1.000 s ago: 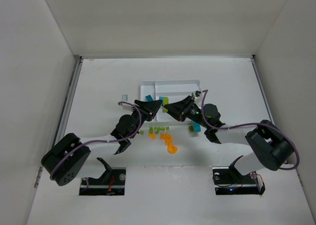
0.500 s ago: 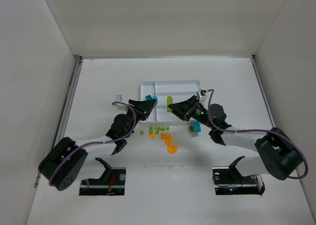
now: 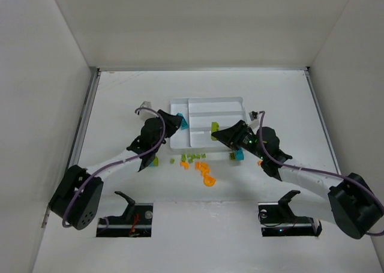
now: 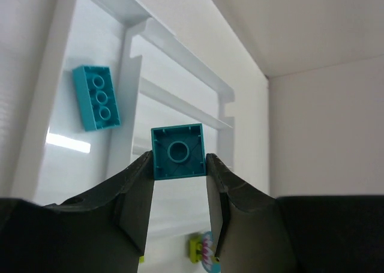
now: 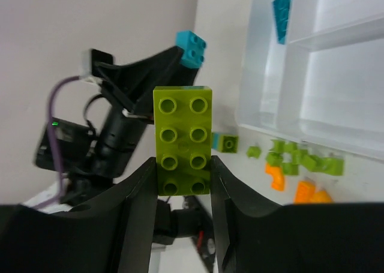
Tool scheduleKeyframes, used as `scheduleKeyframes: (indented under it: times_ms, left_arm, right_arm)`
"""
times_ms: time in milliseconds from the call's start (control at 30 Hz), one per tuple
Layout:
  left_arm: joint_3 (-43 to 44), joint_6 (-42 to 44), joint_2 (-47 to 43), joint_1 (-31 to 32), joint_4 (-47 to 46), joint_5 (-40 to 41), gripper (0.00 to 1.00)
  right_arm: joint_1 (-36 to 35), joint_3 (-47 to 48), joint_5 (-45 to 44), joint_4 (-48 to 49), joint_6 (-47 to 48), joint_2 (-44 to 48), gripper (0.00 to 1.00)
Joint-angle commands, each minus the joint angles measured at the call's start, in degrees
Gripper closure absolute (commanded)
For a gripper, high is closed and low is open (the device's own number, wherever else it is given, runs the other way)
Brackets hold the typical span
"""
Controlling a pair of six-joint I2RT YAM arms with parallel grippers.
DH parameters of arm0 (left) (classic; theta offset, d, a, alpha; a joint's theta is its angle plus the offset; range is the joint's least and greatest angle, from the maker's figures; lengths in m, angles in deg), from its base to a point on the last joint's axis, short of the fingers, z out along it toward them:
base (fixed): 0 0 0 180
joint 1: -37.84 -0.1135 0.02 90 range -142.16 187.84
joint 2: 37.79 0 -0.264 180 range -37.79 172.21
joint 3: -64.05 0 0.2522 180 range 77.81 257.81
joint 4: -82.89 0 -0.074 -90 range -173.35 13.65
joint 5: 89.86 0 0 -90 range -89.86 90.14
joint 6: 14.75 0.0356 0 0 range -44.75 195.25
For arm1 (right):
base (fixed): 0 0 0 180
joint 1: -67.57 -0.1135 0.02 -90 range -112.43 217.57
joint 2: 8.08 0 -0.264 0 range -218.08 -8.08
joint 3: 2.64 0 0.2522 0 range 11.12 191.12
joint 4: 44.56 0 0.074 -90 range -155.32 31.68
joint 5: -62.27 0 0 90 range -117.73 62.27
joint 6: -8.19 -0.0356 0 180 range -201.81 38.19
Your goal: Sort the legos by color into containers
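arms just swung apart: left gripper pinching a teal brick over the tray (one teal already inside), right gripper clamping a green brick. drops look close.

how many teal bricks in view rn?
3. The held brick is in the left hand; the tray brick lies in the tray's narrow section; the loose brick lies just outside its near right corner. Others may be hidden.
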Motion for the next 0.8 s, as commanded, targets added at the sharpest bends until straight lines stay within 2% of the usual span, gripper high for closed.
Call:
scheduleKeyframes:
  times_ms: [0,233,533,600,767]
  left_arm:
    - [7.6,12.2,3.3,1.3,13.8,6.7,0.83]
    - [17.5,21.2,13.0,2.7,20.4,12.6,0.79]
    - [23.5,25.0,22.7,4.3,23.7,15.2,0.75]
    - [23.6,25.5,23.3,5.0,23.9,17.1,0.71]
    - [22.8,25.9,22.3,6.1,23.4,18.9,0.51]
  right_arm:
    - [-1.7,3.5,-6.2,-10.1,9.7,3.3,0.74]
    - [-2.5,6.4,-8.3,-15.3,15.5,3.5,0.74]
    - [-1.6,15.7,-10.6,-17.8,22.4,-4.9,0.74]
    - [-0.7,18.5,-10.6,-17.9,23.6,-8.2,0.74]
    - [1.9,27.2,-10.6,-18.8,25.4,-18.7,0.74]
